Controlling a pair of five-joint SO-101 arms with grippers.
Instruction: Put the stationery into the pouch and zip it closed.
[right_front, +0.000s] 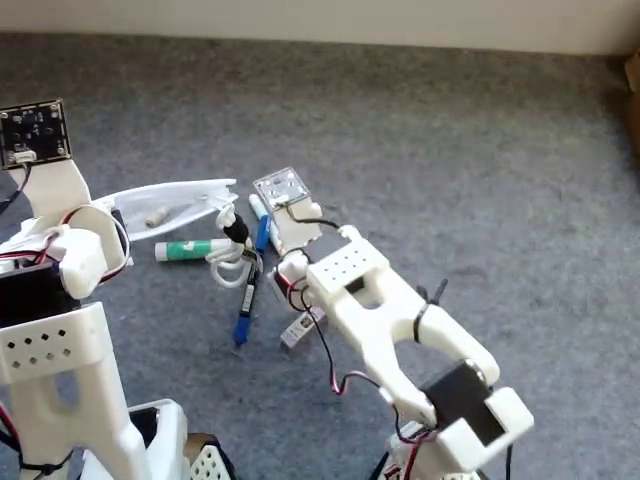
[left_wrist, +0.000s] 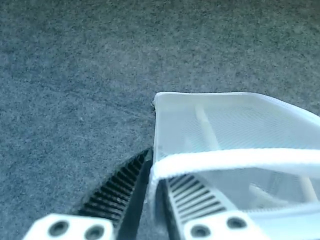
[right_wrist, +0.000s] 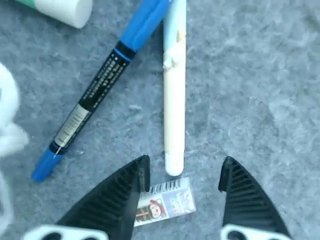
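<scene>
Pick-up step: the left gripper (left_wrist: 156, 169) pinches the pouch (left_wrist: 235, 125) rim near the table's left edge — the right gripper (right_wrist: 186, 164) hangs open over the white pen (right_wrist: 174, 100), mid-table. Next, likely: lower and close squarely across its barrel.

A coarse grey felt-like mat (right_front: 470, 150) is spread across the work surface and is bordered along its far edge by a pale cream strip (right_front: 350, 20).
</scene>
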